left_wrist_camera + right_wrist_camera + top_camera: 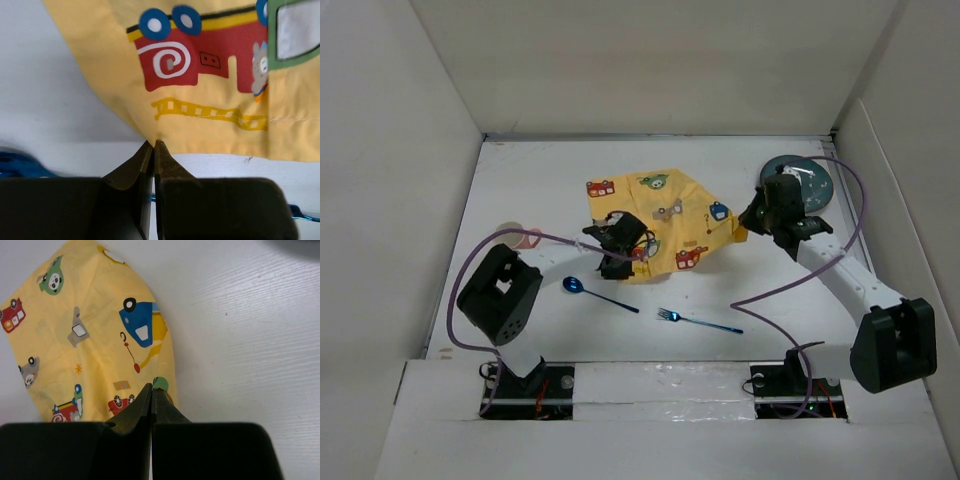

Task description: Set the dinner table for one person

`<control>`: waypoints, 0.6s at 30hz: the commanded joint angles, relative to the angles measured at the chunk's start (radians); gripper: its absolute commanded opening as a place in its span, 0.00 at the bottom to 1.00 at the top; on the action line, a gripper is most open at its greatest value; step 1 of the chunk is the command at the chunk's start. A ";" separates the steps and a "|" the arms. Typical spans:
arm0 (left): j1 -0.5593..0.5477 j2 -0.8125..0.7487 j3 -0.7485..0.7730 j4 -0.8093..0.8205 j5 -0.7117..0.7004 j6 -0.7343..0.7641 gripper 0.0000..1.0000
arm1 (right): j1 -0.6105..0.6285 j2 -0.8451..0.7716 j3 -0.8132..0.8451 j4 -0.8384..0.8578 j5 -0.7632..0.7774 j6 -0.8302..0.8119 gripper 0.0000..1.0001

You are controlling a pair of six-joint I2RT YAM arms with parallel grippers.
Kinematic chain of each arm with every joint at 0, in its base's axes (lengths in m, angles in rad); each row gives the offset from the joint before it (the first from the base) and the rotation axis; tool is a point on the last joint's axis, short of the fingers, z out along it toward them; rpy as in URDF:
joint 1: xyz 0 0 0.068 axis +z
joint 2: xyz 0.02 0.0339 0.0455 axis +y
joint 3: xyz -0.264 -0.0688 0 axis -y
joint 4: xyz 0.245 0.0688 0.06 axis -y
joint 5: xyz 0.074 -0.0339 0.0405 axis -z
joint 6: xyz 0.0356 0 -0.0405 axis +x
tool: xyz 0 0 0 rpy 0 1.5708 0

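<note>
top external: the dinner table (520, 180) is the white surface filling the view. a yellow placemat (665, 215) lies rumpled and skewed near its middle. the left gripper (618, 262) is at the mat's near edge, the right gripper (752, 222) at its right corner. a blue spoon (595, 292) and a blue fork (698, 320) lie on the table nearer the arm bases, apart from the mat. a dark plate (817, 190) sits far right, partly behind the right arm.

left wrist: fingers together, pinching the mat's edge at the very tips. thin bite.

right wrist: fingers together, clamped on the mat's corner.

step looks like lifting the mat and stretching it out between the arms. my take: draw both arms apart evenly, lift high, hold tension so the folds drop out, keep clear of the spoon. the shallow left grip may slip, so go slow.

writing: none readable, no brand. only car and bear prints.
</note>
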 commanded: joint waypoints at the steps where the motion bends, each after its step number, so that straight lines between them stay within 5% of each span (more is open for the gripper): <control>1: 0.088 -0.128 0.124 -0.083 -0.007 0.038 0.00 | -0.004 -0.024 0.082 -0.019 -0.019 -0.038 0.00; 12: 0.459 -0.268 0.640 -0.073 0.144 0.116 0.00 | 0.014 -0.169 0.424 -0.174 0.129 -0.087 0.00; 13: 0.542 -0.224 0.701 -0.030 0.221 0.101 0.00 | 0.014 -0.103 0.464 -0.139 0.144 -0.113 0.00; 18: 0.581 -0.046 0.870 -0.004 0.306 0.082 0.00 | -0.006 0.101 0.675 -0.082 0.118 -0.147 0.00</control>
